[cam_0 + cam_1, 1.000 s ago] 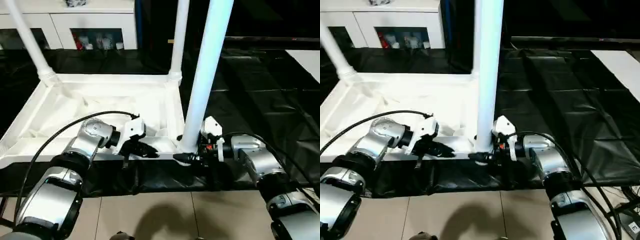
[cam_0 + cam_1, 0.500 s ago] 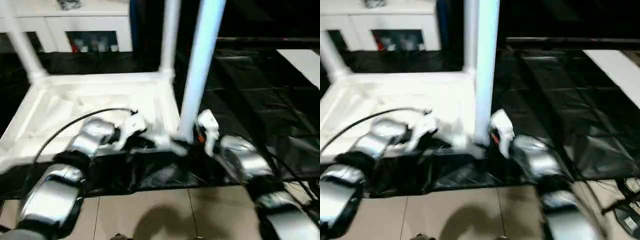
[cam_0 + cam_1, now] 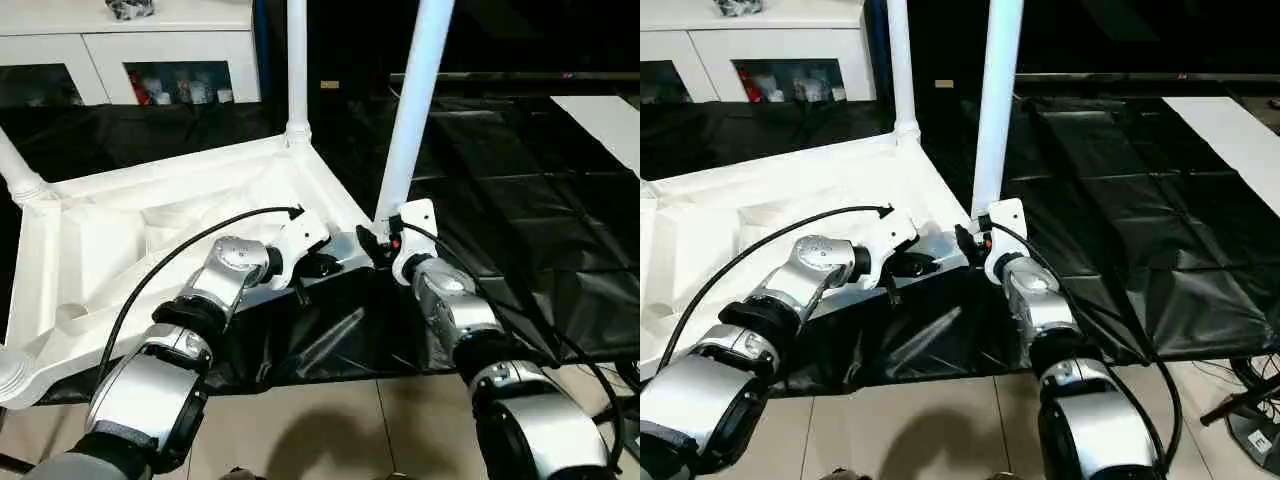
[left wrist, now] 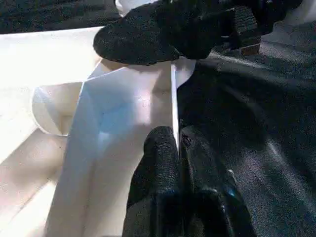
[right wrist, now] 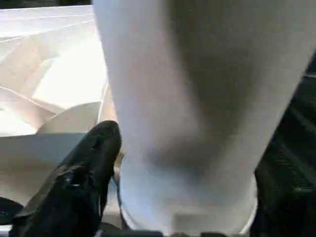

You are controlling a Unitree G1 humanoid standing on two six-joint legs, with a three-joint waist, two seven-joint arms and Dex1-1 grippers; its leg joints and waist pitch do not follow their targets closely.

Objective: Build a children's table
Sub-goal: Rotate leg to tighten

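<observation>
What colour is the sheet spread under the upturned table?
Black and glossy; the sheet shows best in the right eye view.

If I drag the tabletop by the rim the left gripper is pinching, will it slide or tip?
The tabletop probably slides: smooth plastic on slick black sheeting. Upright legs may make it top-heavy. The left gripper pinches only a thin rim, so it might flex.

Black sheeting (image 3: 520,200) spreads across mid-frame | beige tiled floor (image 3: 330,430) along the bottom | white cabinet (image 3: 130,50) upper left, glass doors showing small items
</observation>
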